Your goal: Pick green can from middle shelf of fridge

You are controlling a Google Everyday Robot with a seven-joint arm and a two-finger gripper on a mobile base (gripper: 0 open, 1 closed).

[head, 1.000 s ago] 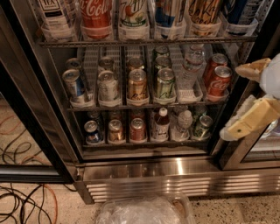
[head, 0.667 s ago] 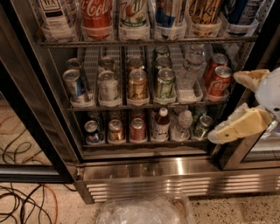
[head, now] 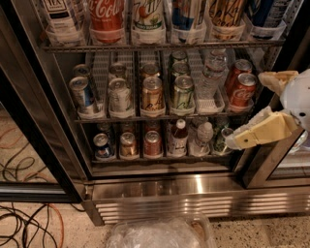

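**Front view of the fridge (head: 193, 203), with the green can as reference.** We see the green can (head: 183, 92) standing upright at the front of its lane on the middle shelf (head: 209, 104), with more cans lined up behind it.

- **Left of the green can:** a gold-tan can (head: 152, 93) stands just beside it, followed by a silver can (head: 119, 95) and a blue can (head: 83, 95), each at the front of its own lane.
- **Right of the green can:** one lane holds a clear bottle (head: 213, 68) set further back, and beyond that lane stands a red cola can (head: 242, 90).
- **Above the green can:** a rack carries mostly drink cans.
- **Below the green can:** the bottom rack (head: 160, 157) holds small cans and bottles.

The end effector (head: 248, 109) hangs to the right of the green can and well apart from it, past the red cola can, at the right door frame. Its two tan fingers are spread wide and hold nothing. The upper finger (head: 276, 77) sits at about the height of the green can. The lower finger (head: 259, 131) points toward the right end of the bottom rack.

Far below the green can, a crumpled clear plastic bag (head: 160, 235) lies on the floor. Loose cables (head: 24, 227) trail at the lower left.
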